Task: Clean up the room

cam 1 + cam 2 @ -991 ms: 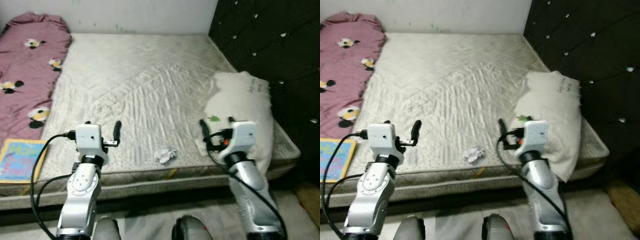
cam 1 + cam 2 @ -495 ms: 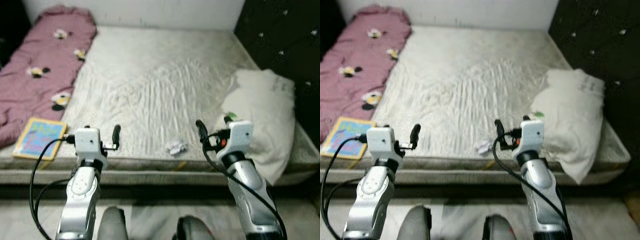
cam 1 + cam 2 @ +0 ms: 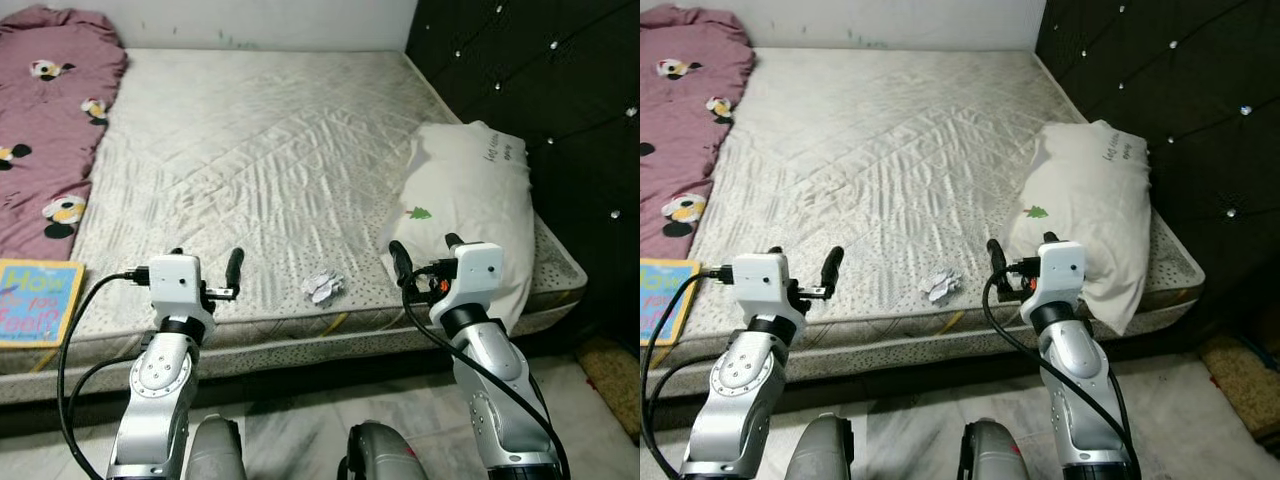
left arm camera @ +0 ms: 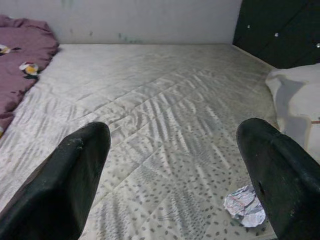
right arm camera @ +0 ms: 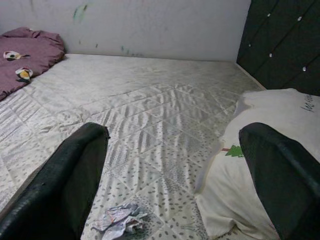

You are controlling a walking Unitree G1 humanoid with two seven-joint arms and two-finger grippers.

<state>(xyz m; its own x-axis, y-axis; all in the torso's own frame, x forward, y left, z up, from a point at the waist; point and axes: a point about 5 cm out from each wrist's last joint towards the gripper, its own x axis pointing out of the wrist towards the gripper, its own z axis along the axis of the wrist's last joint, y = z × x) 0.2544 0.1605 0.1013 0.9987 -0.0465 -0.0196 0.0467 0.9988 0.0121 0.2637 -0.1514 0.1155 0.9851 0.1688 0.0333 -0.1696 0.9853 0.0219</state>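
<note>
Standing at the near edge of the mattress (image 3: pixel 260 150) with both arms raised, both sets of fingers spread wide and holding nothing

Left gripper (image 3: pixel 205 265): jaws apart, empty, hovering over the mattress near its front edge
Right gripper (image 3: pixel 425 250): jaws apart, empty, just in front of the pillow (image 3: pixel 465 190)

Target item: crumpled paper wad (image 3: pixel 322 286)
- Lies on the mattress surface between the two grippers, somewhat nearer the right gripper, close to the front edge
- Appears in the left wrist view at (image 4: pixel 245 205), ahead of and beside one black finger (image 4: pixel 280 180)
- Appears in the right wrist view at (image 5: pixel 122 220), low and ahead, toward the finger (image 5: pixel 60 185) on the far side from the pillow

Handling judgement:
- Likely very light; no lifting effort expected
- Soft and crushable; yields under finger pressure, not fragile
- Irregular folds give good friction; slipping unlikely
- May shift or roll on the quilted fabric if nudged by a single finger before closure

Grip recommendation:
- Approach from above, fingers straddling the widest part of the wad
- Close across the middle of the bulk, not on a loose corner, to avoid tearing or unfolding
- Keep fingertips just off the mattress cover to avoid pinching the fabric

Other items further from the grippers: pink blanket (image 3: pixel 45 130) and a book (image 3: pixel 35 300), both out beyond the left gripper
</note>
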